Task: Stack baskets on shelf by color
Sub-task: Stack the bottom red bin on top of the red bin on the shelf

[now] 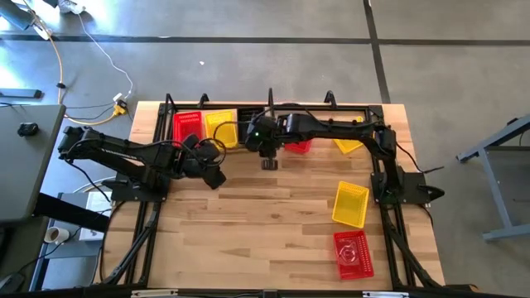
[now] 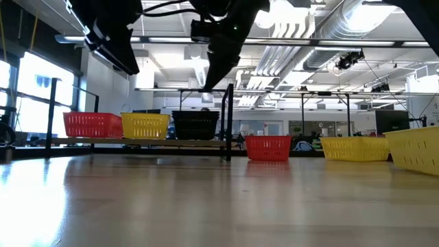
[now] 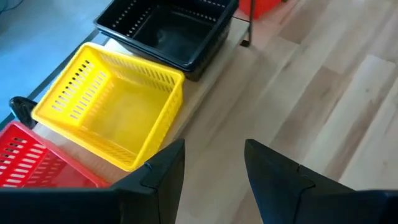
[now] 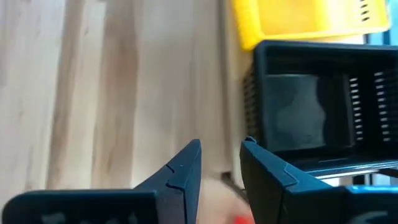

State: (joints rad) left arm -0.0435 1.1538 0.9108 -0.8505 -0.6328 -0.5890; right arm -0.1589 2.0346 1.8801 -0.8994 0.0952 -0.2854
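Note:
Three baskets stand side by side with their bottoms on the left half of the shelf (image 2: pixel 110 142): red (image 2: pixel 92 125), yellow (image 2: pixel 145 125) and black (image 2: pixel 195 125). My right gripper (image 4: pixel 221 149) hangs open above the table beside the black basket (image 4: pixel 311 106), near the shelf's middle post, with nothing between its fingers. My left gripper (image 3: pixel 211 155) hovers open in front of the yellow basket (image 3: pixel 112 112), also holding nothing. In the high view my right arm hides the black basket.
A red basket (image 1: pixel 300 147) and a yellow one (image 1: pixel 348 146) sit on the table by the shelf's right half. Another yellow basket (image 1: pixel 350 204) and a red one (image 1: pixel 354 254) lie on the table's near right. Bare wood spreads over the table's middle and near left (image 1: pixel 232 240).

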